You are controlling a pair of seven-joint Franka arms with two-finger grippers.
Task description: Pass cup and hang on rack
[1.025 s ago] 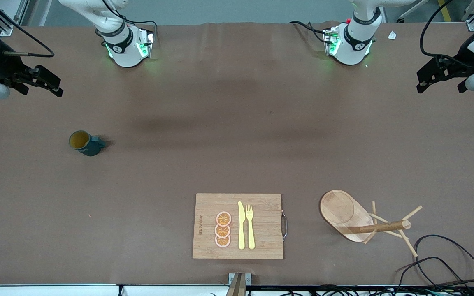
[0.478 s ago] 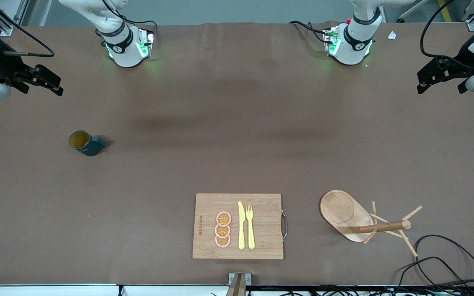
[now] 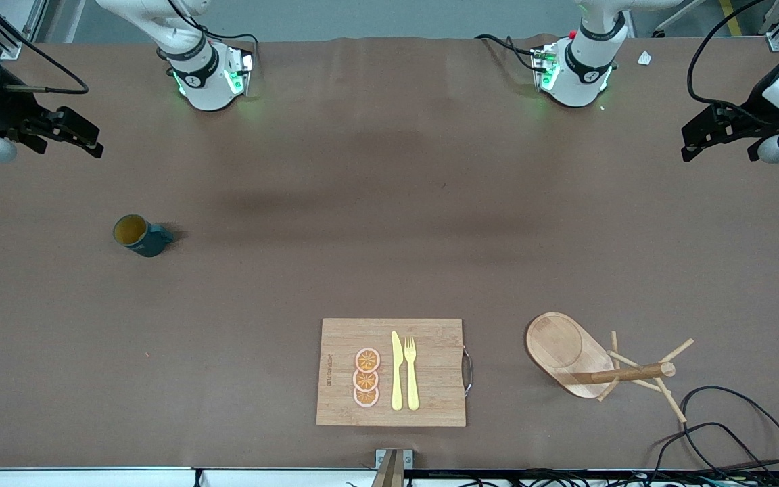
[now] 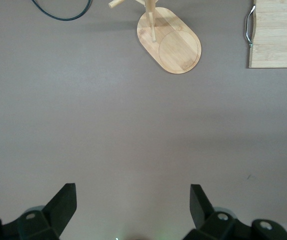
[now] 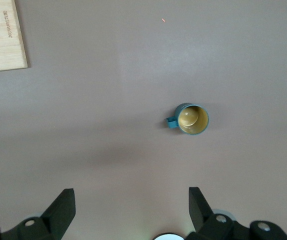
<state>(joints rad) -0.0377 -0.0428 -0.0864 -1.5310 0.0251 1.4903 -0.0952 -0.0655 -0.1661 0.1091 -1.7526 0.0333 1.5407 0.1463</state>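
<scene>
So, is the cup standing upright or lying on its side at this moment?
Upright. The cup rests on the table with its mouth facing up: the right wrist view looks straight down into its round tan inside, handle out sideways.

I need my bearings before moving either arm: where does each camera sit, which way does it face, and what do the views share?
Front view: high across the table, facing both arm bases; shows the right gripper and left gripper aloft at the table's ends, jaws open.
Left wrist view: on the left wrist, looking down at the rack; its own fingertips show.
Right wrist view: on the right wrist, looking down at the upright cup; its own fingertips show.
Shared: the cutting board appears in all three.
</scene>
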